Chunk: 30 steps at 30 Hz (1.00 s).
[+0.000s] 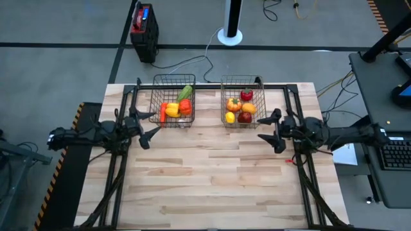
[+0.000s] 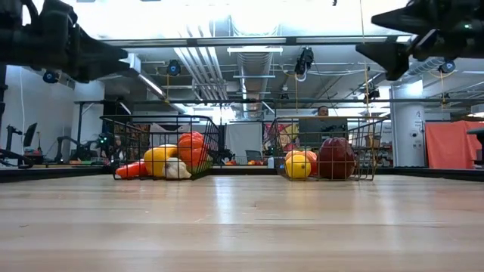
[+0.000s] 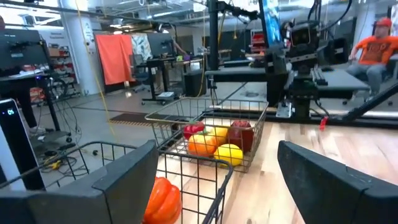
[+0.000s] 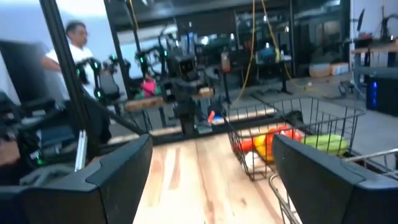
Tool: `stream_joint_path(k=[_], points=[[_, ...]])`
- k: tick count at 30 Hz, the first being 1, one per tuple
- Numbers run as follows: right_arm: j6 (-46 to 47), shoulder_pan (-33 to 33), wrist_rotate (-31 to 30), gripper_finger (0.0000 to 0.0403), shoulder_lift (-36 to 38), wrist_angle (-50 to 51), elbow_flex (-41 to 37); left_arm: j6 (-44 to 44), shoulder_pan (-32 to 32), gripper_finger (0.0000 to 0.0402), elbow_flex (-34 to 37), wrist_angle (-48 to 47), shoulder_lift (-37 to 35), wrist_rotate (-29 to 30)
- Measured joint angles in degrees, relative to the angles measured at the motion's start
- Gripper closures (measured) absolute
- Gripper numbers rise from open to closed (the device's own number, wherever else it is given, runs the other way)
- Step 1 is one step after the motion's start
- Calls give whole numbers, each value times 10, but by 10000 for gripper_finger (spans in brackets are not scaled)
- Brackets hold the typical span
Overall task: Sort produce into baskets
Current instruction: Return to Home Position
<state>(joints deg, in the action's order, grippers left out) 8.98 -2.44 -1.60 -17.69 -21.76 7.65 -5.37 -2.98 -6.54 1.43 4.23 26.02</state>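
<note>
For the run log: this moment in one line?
left gripper open, near left basket | right gripper open, near right basket | produce inside both

The table is pale wood with stripes. Both baskets at its far edge are dark wire. The left basket holds a green cucumber and a yellow pepper. The right basket holds a yellow lemon and a dark red apple.
</note>
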Motion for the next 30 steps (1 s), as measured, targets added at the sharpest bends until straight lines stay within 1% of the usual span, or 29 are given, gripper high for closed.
stream_joint_path(k=[6, 8, 10, 12, 14, 18, 21, 26, 30], points=[[1, 0, 0, 79, 87, 2, -37, 19, 0, 90, 40, 2, -43, 0], [1, 0, 0, 78, 115, 0, -53, 33, 0, 90, 55, 13, -42, -2], [7, 0, 0, 78, 139, 7, -69, 49, 0, 90, 59, 30, -32, -29], [8, 0, -1, 80, 158, 46, -69, 56, 0, 90, 59, 27, -23, -51], [5, 0, -1, 83, 170, 67, -69, 61, 0, 90, 59, 25, -19, -53], [-31, 0, -3, 91, 172, 84, -70, 64, 0, 90, 59, 25, 1, -58], [-58, 0, -31, 99, 165, 84, -70, 64, 0, 90, 59, 25, 22, -52], [-67, 0, -35, 109, 161, 87, -70, 65, 0, 90, 60, 25, 56, -49], [-73, 0, -35, 114, 160, 114, -70, 86, 0, 90, 58, 22, 78, -49]])
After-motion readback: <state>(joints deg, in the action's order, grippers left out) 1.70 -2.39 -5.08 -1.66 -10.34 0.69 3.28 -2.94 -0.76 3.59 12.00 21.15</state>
